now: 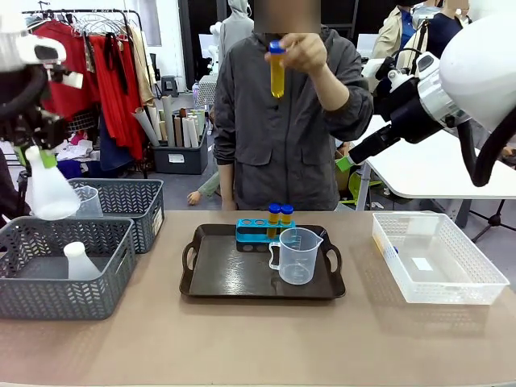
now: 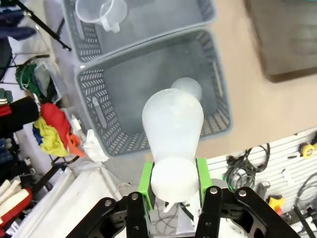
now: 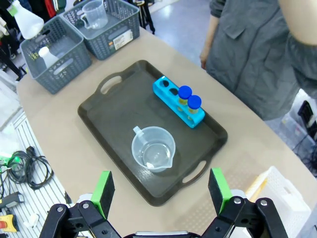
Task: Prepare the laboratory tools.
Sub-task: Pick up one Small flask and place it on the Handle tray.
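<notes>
My left gripper (image 1: 44, 155) (image 2: 173, 181) is shut on the neck of a translucent white conical flask (image 1: 51, 197) (image 2: 173, 131), which hangs upright above the front grey basket (image 1: 48, 302). A second flask (image 1: 81, 262) (image 2: 187, 88) stands in that basket. On the black tray (image 1: 218, 282) (image 3: 106, 119) stand a clear measuring cup (image 1: 297, 256) (image 3: 152, 148) and a blue rack (image 1: 254, 231) (image 3: 171, 94) with two blue-capped yellow tubes (image 1: 280, 214) (image 3: 189, 97). The person holds up another tube (image 1: 276, 74). My right gripper (image 1: 348, 161) (image 3: 161, 187) hovers open, high above the tray.
The rear grey basket (image 1: 133, 201) (image 3: 116, 27) holds another clear measuring cup (image 1: 89, 200) (image 2: 101, 12) (image 3: 94, 14). A clear white basket (image 1: 439, 258) sits at the table's right. The person stands at the far edge behind the tray.
</notes>
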You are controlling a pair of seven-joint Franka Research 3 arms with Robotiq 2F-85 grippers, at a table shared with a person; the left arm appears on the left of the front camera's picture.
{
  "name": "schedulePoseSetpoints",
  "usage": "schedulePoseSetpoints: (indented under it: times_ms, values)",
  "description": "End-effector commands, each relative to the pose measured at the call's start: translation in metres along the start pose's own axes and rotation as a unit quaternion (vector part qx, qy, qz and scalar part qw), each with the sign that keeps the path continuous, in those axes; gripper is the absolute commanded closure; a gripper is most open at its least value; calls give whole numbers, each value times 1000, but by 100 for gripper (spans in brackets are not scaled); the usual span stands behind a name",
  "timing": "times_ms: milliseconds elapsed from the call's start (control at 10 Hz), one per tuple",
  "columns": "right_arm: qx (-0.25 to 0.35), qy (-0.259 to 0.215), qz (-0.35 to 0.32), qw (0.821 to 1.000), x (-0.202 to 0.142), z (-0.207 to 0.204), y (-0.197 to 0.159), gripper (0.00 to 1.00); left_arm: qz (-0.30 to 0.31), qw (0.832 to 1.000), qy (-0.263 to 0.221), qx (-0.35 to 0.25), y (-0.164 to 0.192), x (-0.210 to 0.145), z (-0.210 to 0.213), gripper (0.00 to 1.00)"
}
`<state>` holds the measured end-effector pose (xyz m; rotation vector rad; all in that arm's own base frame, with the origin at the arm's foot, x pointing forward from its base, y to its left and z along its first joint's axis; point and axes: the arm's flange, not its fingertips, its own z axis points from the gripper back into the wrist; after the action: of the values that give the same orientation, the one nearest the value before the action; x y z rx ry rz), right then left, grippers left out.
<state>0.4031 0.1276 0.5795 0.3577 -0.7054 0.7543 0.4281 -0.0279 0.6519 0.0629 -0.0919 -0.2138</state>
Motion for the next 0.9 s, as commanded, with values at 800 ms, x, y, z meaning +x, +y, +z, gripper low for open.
schedulePoseSetpoints:
  times_ms: [800]
  values:
    - [4, -3, -3, 1000, 1, 0, 1, 0, -108, 994, -12, -9, -62, 8, 92, 100]
